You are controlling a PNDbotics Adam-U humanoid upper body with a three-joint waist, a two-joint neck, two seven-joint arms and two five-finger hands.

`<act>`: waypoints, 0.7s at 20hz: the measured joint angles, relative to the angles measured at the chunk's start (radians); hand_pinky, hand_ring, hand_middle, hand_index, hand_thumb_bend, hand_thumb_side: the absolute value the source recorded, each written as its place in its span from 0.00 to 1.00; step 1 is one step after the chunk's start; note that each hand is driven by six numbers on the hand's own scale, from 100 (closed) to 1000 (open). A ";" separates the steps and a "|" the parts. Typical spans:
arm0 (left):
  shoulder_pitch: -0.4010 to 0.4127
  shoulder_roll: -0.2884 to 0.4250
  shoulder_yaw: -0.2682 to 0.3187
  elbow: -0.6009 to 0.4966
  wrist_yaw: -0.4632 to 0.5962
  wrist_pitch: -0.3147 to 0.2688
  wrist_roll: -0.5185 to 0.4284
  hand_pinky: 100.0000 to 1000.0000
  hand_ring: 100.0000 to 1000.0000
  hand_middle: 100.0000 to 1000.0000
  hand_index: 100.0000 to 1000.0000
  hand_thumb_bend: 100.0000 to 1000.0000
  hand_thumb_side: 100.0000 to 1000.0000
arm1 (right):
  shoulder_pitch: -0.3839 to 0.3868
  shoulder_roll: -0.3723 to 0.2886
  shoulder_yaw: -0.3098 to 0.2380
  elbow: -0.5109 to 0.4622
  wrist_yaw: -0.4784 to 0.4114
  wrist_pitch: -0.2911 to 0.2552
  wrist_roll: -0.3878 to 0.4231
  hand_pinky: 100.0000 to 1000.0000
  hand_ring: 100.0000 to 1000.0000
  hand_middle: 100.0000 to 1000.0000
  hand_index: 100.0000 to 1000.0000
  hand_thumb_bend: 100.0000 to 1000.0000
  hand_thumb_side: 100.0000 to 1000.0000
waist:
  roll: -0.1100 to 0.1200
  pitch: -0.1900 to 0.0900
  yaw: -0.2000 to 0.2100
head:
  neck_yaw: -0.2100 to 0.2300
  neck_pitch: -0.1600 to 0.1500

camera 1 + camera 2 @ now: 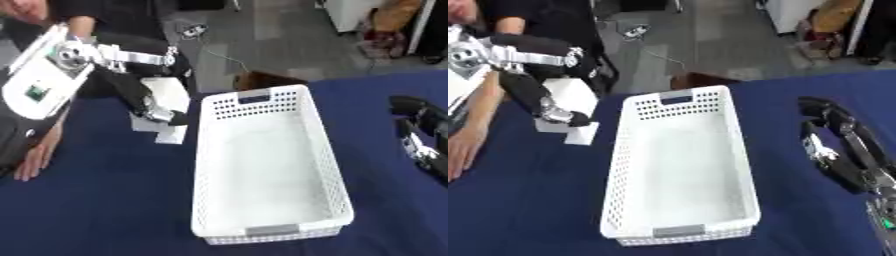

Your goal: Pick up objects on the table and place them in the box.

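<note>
under my left hand (162, 115), at the fingertips, hangs a white thing (171, 131) above the blue table (105, 200), just left of the white basket (262, 235), which looks empty. my fingers curl down onto the white thing and hold it. i judge the hand has lifted it to carry it right into the basket. my right hand (833, 145) rests beyond the basket's other side, fingers relaxed and holding nothing; the right eye view shows it whole, the left only part.
</note>
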 measured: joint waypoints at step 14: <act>-0.002 -0.109 0.011 0.087 -0.106 -0.035 0.035 0.00 0.00 0.04 0.26 0.05 0.17 | -0.040 0.019 0.010 -0.001 -0.002 -0.003 0.007 0.78 0.83 0.88 0.88 0.00 0.72 | -0.018 0.038 -0.056 | 0.022 -0.039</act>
